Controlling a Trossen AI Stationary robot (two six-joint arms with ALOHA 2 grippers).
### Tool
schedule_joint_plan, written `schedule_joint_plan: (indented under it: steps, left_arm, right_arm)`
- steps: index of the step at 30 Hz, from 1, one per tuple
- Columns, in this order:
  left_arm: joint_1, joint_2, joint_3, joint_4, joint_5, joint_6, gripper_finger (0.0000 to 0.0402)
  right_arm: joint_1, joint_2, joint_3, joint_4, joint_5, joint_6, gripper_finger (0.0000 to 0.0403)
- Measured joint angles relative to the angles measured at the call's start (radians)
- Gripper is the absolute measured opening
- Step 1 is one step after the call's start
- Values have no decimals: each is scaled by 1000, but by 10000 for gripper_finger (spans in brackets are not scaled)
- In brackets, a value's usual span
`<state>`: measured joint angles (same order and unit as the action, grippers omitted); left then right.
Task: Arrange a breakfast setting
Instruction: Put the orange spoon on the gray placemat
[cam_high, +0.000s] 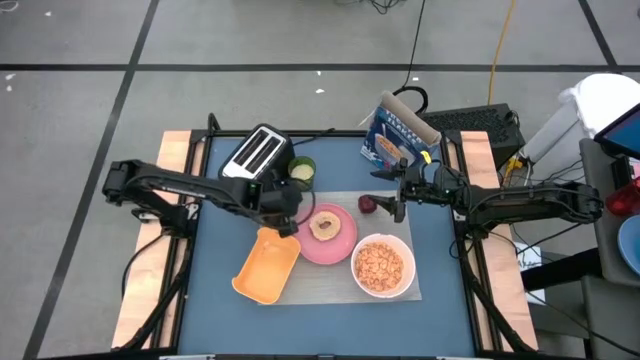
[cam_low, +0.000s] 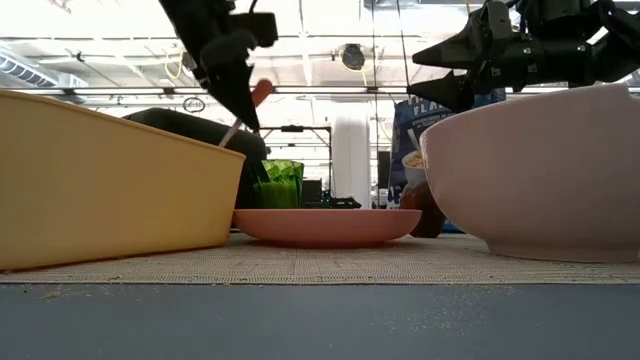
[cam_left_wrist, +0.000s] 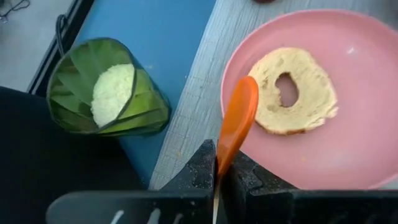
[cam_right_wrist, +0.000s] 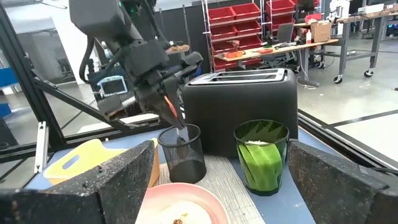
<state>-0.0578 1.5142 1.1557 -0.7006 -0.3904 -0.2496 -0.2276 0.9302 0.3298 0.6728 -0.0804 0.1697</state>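
High view: my left tool (cam_high: 283, 203) sits over the gap between the toaster (cam_high: 257, 153) and the plate (cam_high: 328, 235). My right tool (cam_high: 398, 190) waits beside the small red fruit (cam_high: 367, 204). On the grey mat (cam_high: 320, 280) I count one plate, one bagel (cam_high: 324, 224), one bowl (cam_high: 382, 266) of cereal (cam_high: 380, 264), one fruit. One yellow tray (cam_high: 266, 265) lies partly on the mat.

Low view: left tool is clear above the bench, spoon (cam_low: 258, 98) pinched with its orange handle up. Risk: thin handle, narrow pinch, so it could swivel or drop as I swing it.

Left wrist view: jaws clamped shut on the spoon, handle pointing at the plate rim. Risk: lowering here would put the spoon back into the mesh cup. One green cup (cam_left_wrist: 109, 87) just off the mat.

Right wrist view: right tool spread wide, empty. One mesh cup (cam_right_wrist: 181, 152) stands under the spoon; the spoon's tip could snag its rim on a sideways move.
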Motion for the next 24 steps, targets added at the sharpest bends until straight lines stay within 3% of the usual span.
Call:
schedule_joint_plan:
  steps: [16,24]
  left_arm:
    - [0,-200,0,38,3,-28,10]
    - [0,-240,0,310,-61,-19,10]
  right_arm:
    - [0,0,0,4,0,2,354]
    - [0,0,0,3,0,115,354]
